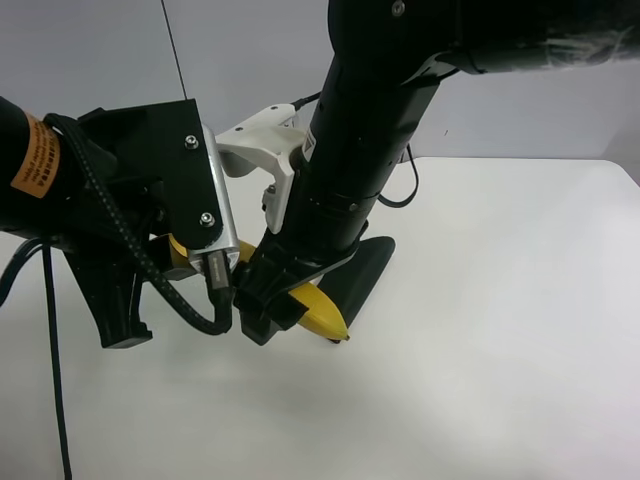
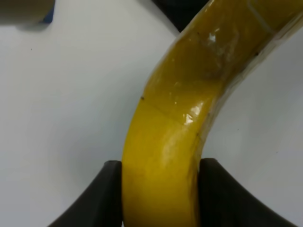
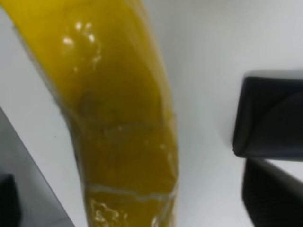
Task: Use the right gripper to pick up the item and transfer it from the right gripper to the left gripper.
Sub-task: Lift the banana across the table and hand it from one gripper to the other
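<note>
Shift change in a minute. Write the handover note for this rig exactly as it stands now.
Left end effector: shut on the banana, with a finger pressed against each side.
Right end effector: at the banana's other end and apparently open. Its wrist view shows a gap beside the banana.
Banana: spans between the two arms over the white table, next to the dark wedge.
Done: the pickup and the left grip.
Left: confirm the right has let go, then back it away.
</note>
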Robot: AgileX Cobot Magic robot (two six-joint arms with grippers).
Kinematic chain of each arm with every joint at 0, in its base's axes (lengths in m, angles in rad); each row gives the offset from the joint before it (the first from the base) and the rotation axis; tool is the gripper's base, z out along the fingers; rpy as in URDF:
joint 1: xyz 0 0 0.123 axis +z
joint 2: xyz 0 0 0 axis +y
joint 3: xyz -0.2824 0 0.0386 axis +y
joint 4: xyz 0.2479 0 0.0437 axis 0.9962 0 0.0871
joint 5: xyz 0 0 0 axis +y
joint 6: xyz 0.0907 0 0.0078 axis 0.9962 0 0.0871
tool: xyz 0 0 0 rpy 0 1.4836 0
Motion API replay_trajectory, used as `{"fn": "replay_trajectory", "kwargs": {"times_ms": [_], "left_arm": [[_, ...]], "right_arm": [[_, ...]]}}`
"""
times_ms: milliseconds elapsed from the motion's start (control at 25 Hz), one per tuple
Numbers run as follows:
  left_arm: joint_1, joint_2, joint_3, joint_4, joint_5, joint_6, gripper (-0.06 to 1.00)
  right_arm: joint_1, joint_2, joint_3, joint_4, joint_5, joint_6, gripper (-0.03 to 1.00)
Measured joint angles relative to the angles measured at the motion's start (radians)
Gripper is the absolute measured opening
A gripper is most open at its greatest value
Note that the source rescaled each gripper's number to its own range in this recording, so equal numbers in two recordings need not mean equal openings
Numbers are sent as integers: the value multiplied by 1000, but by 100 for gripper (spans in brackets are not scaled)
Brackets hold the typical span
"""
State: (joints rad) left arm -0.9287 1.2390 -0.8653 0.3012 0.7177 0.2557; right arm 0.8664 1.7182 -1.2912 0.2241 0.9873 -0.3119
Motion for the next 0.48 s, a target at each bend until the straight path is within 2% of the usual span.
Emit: {"fn": "replay_trajectory", "kwargs": {"times_ms": [120,320,480], "left_arm": [[-1,0,0,0,-1,0,3],[-1,0,0,0,-1,0,3],[-1,0,0,0,-1,0,3]], "right_arm": [[0,0,0,0,-1,0,97],[0,-15,0,-11,31,0,100],[0,-62,0,-37,119,15,100]]}}
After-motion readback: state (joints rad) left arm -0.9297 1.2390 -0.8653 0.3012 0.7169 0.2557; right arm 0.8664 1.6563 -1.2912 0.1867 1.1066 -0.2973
